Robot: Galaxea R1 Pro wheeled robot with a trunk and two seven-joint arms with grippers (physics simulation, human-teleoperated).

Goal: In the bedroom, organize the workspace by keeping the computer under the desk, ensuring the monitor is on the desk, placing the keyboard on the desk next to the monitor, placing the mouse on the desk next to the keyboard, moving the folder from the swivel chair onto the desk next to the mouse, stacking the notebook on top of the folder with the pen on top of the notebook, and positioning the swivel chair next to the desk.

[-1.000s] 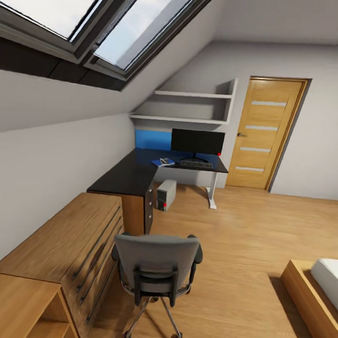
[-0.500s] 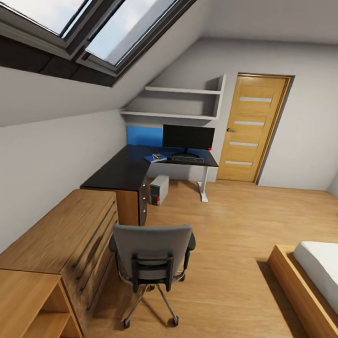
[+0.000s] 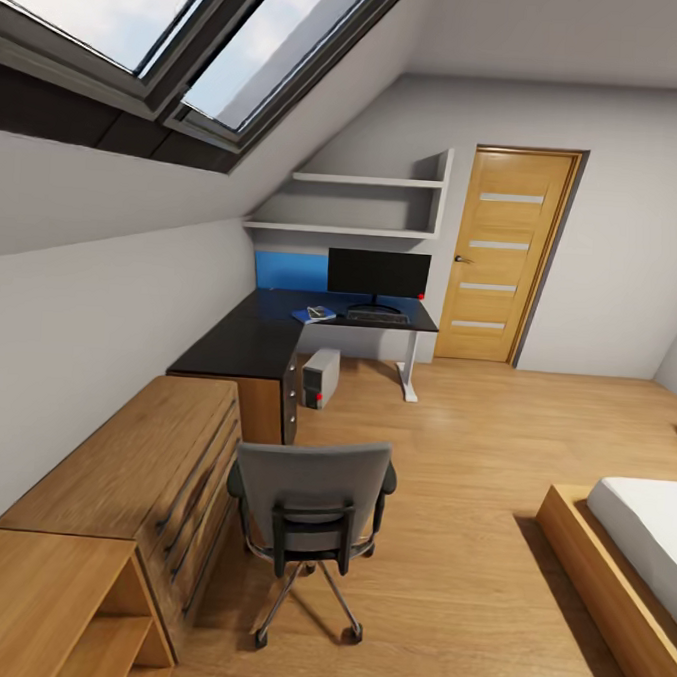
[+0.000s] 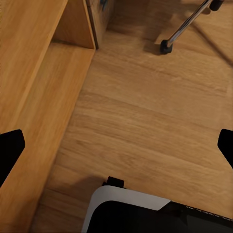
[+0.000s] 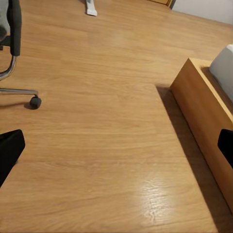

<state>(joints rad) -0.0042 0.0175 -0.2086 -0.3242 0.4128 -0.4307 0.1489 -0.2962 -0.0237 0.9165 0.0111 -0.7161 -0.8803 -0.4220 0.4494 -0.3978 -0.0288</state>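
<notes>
Chair (image 3: 311, 517) stands on the wood floor (image 3: 466, 547) beside the dresser (image 3: 130, 476), short of the desk (image 3: 279, 335). Monitor (image 3: 378, 274) and keyboard (image 3: 378, 318) sit on the desk, the folder (image 3: 312, 315) left of the keyboard with something small on it. Computer (image 3: 320, 377) is under the desk. Left gripper (image 4: 116, 145) and right gripper (image 5: 116, 145) hang over the floor, fingers wide apart, holding nothing

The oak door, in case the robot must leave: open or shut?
Shut: the oak door sits flush within its frame, no gap visible.
</notes>
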